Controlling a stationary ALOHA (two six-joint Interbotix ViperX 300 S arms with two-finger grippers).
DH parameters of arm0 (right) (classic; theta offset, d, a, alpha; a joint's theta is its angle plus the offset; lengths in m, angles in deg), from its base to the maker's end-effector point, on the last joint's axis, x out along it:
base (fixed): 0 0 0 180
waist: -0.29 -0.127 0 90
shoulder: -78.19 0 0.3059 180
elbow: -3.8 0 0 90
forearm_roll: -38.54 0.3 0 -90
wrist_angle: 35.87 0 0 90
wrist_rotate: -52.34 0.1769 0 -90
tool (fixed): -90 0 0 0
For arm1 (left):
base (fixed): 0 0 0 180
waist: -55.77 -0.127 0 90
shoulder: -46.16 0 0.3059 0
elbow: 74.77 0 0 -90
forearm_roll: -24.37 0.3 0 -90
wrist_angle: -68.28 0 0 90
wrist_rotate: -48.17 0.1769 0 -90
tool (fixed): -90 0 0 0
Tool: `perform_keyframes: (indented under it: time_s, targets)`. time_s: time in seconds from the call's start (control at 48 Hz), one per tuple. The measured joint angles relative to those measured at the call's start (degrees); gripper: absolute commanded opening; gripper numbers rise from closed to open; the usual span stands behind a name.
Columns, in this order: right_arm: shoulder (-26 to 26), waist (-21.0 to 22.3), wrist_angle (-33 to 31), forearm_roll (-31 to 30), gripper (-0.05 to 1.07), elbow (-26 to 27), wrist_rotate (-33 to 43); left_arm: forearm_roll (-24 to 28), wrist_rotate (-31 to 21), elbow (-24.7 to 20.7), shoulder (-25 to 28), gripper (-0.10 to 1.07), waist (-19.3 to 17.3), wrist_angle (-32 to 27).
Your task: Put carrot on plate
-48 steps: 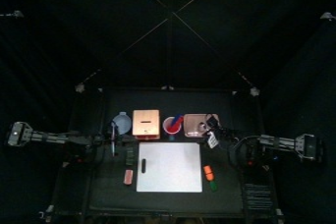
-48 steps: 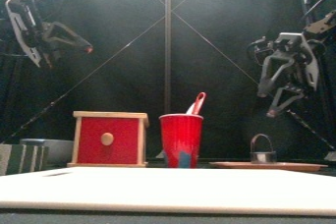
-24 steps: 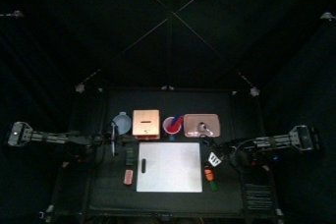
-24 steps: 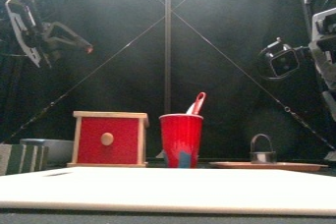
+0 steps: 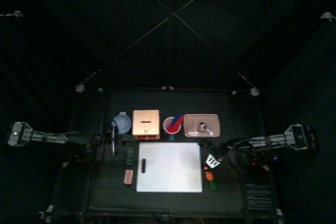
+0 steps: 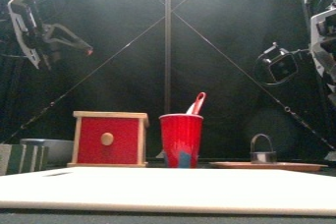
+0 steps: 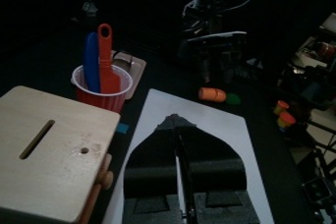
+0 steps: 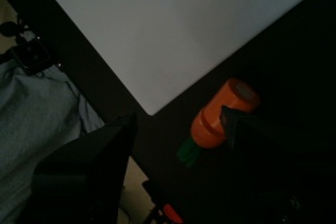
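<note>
The carrot (image 5: pixel 207 175) is a small orange piece lying just off the white sheet's right front corner. It also shows in the right wrist view (image 8: pixel 217 120) and the left wrist view (image 7: pixel 214 94). The plate (image 5: pixel 199 125) is a pinkish-tan dish at the back right, low at the right in the front view (image 6: pixel 269 166). My right gripper (image 5: pixel 213 159) hangs open just behind the carrot, which shows between its jaws in the right wrist view (image 8: pixel 184 128). My left gripper (image 6: pixel 59 33) is raised at the left, shut and empty, its jaws over the sheet in the left wrist view (image 7: pixel 175 130).
A white sheet (image 5: pixel 171 166) fills the table's middle. A tan box (image 5: pixel 145 123) and a red cup (image 5: pixel 172 124) with a spoon stand at the back, left of the plate. A pinkish-red bar (image 5: pixel 129 176) lies left of the sheet. A small metal object (image 6: pixel 262 149) sits on the plate.
My right gripper has moved from beside the plate toward the table's front, ending close behind the carrot. The left arm has not moved.
</note>
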Motion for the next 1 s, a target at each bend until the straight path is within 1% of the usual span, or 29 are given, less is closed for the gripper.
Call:
perform_keyframes:
  time_s: [0.167, 0.229, 0.333, 0.396, 0.479, 0.604, 0.646, 0.729, 0.833, 1.0]
  targets:
    - [0.00, 2.81, -3.52, -3.69, 0.97, 3.08, 0.18, 0.00, 0.09, 0.09, 0.09, 0.21, 0.00, 0.09]
    - [0.09, 3.69, -5.62, -4.83, 0.97, 4.22, 1.67, 0.00, 0.09, 0.00, 0.09, 0.21, 0.00, -0.09]
    - [0.09, 4.13, -9.84, -10.72, 0.97, 5.45, 9.76, 0.00, 0.00, 0.26, 0.09, 0.21, 0.00, -0.26]
    - [-0.26, 3.43, -11.43, -15.82, 0.97, 5.62, 17.14, 0.00, 0.00, 0.35, 0.09, 0.21, 0.00, -0.26]
    - [-1.32, 0.09, -10.20, -20.48, 0.97, 5.62, 26.81, 0.00, 0.00, 0.44, 0.00, 0.21, 0.00, -0.26]
    - [-1.93, -6.68, -3.87, -25.14, 0.97, 4.13, 39.02, 0.00, 0.00, 0.35, 0.09, 0.21, 0.00, -0.35]
    - [-1.58, -8.96, -1.67, -26.46, 0.97, 2.90, 43.95, 0.00, 0.09, 0.35, 0.09, 0.21, 0.00, -0.35]
    - [0.09, -13.01, 1.41, -28.83, 0.97, 1.41, 51.15, 0.00, 0.00, 0.35, 0.09, 0.21, 0.00, -0.26]
    - [2.11, -16.44, 3.16, -33.57, 0.97, 1.23, 57.83, 0.00, 0.00, 0.35, 0.09, 0.21, 0.00, -0.35]
    - [5.45, -18.90, 4.22, -39.11, 0.97, 1.41, 65.04, 0.00, 0.00, 0.35, 0.09, 0.21, 0.00, -0.35]
